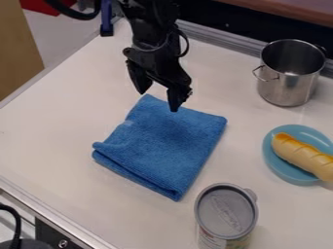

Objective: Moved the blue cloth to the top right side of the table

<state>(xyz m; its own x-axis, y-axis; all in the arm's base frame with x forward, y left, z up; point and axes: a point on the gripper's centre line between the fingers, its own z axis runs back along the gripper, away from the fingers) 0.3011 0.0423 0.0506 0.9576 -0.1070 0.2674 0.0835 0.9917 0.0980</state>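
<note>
The gripper (158, 101) hangs open over the upper edge of the blue cloth (170, 141), its two fingertips spread apart with no cloth visibly pinched between them. One fingertip overlaps the cloth's top part in the view; whether it touches cannot be told. The cloth lies folded and flat in the middle of the white table (58, 121), turned at a slant, with its layered fold along the lower left side.
A steel pot (286, 85) with wire handles stands at the upper right. Below it, a blue plate (282, 168) holds a bread loaf (302, 154). A lidded can (226, 214) stands near the bottom, close to the cloth's lower corner. A raised metal rail borders the table's back.
</note>
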